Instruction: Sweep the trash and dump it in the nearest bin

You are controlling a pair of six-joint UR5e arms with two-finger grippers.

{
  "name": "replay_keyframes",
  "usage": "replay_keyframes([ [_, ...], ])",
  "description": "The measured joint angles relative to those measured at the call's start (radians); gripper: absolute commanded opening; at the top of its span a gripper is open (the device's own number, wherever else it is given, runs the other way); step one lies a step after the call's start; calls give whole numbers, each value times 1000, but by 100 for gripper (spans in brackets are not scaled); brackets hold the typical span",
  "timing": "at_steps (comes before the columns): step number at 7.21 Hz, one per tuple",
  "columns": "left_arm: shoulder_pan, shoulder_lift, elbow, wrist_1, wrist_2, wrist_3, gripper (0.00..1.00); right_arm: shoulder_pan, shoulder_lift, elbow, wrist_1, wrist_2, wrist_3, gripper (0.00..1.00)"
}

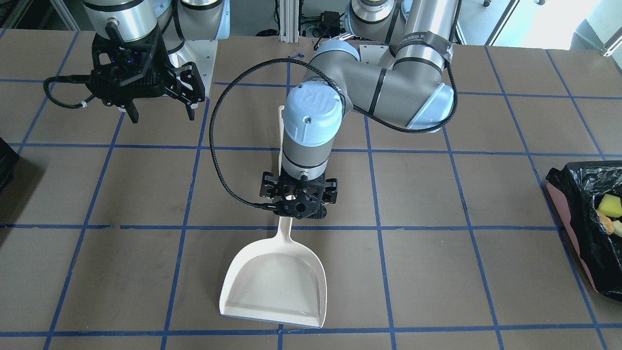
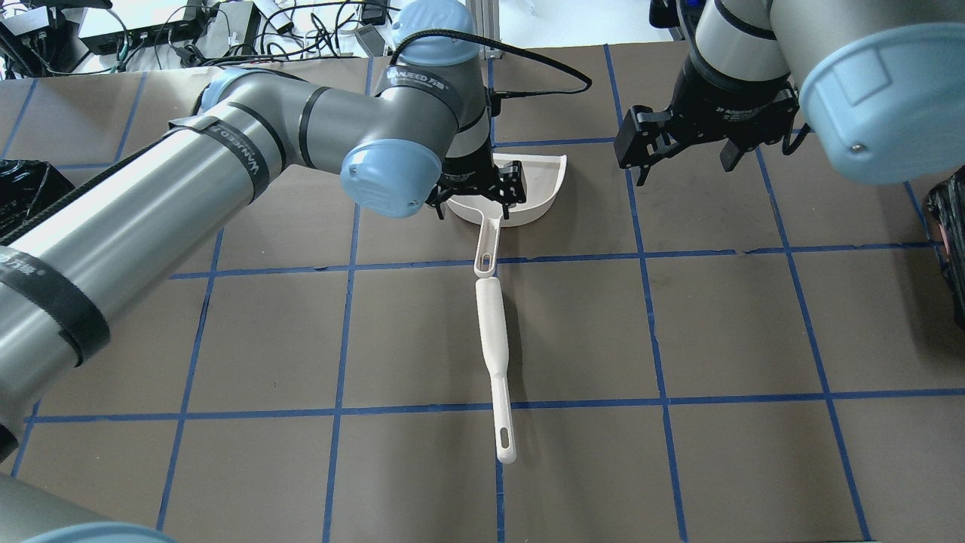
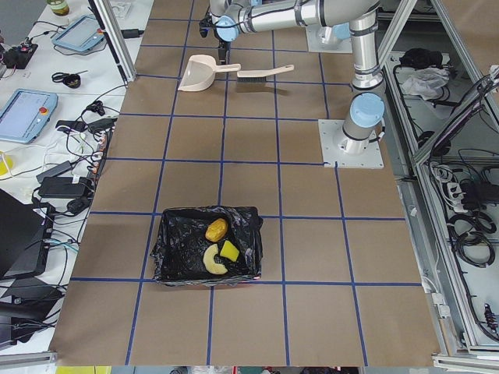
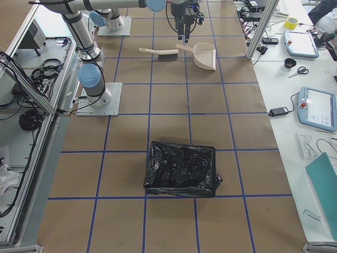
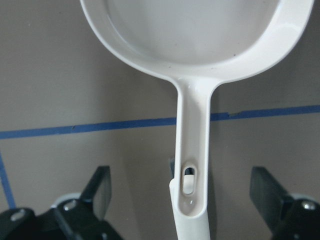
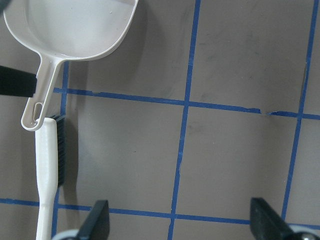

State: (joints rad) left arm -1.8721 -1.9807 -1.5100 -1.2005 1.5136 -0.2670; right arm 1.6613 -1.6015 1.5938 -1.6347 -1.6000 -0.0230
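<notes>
The white dustpan lies empty on the table; it also shows in the overhead view. My left gripper hangs over its handle. In the left wrist view its fingers are wide open on either side of the handle and do not touch it. The white brush lies flat, end to end with the handle. My right gripper is open and empty, off to the side. The bin on my left side holds yellow scraps.
A second black-lined bin stands toward my right end of the table, at the overhead view's right edge. The brown table is marked with a blue tape grid. My left arm's cable loops beside its wrist.
</notes>
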Motion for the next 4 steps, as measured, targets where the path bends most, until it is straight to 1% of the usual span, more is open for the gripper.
replay_keyframes([
  [2,160,58,2,-1,1,51,100,0,0,0,0,0,0,100],
  [4,365,141,13,-81,7,218,100,0,0,0,0,0,0,100],
])
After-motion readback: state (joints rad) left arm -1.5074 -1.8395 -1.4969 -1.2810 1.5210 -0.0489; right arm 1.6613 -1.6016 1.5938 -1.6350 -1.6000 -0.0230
